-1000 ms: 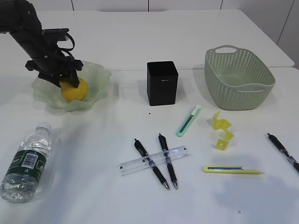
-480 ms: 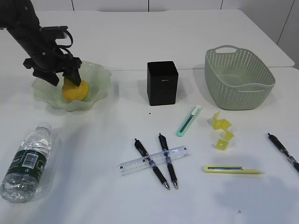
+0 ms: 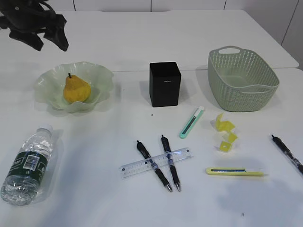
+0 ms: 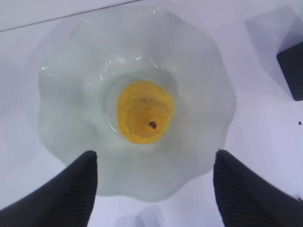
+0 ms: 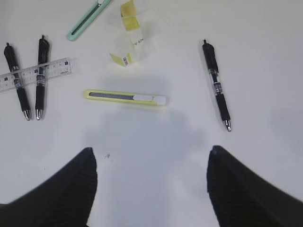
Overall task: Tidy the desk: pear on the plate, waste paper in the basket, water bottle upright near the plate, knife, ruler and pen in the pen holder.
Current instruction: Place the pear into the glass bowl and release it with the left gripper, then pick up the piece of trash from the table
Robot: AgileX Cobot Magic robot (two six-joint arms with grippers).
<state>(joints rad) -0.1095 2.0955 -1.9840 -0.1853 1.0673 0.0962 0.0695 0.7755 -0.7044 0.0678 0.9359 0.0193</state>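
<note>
The yellow pear [image 3: 75, 89] [image 4: 146, 118] stands upright in the green plate [image 3: 102, 75] [image 4: 66, 94]. My left gripper [image 3: 50, 45] [image 4: 155, 158] hangs open and empty high above it. The water bottle [image 3: 26, 163] lies on its side at the front left. Two pens [image 3: 152, 165] lie across the ruler [image 3: 156, 162] [image 5: 35, 73], and a third pen [image 3: 286, 153] [image 5: 216, 85] lies at the right. A green knife [image 3: 191, 122], a yellow knife [image 3: 234, 171] [image 5: 125, 98] and waste paper [image 3: 223, 124] [image 5: 124, 59] lie near the basket [image 3: 241, 78]. My right gripper [image 5: 151, 153] hovers open above the desk.
The black pen holder [image 3: 164, 84] [image 4: 293, 71] stands in the middle, between the plate and the basket. A second paper scrap [image 3: 226, 142] lies just in front of the first one. The desk [image 3: 94, 198] ends at a seam behind the plate.
My left gripper has opened off the pear and risen up and back to the top left. The pear stays upright in the plate. Nothing else has moved.
</note>
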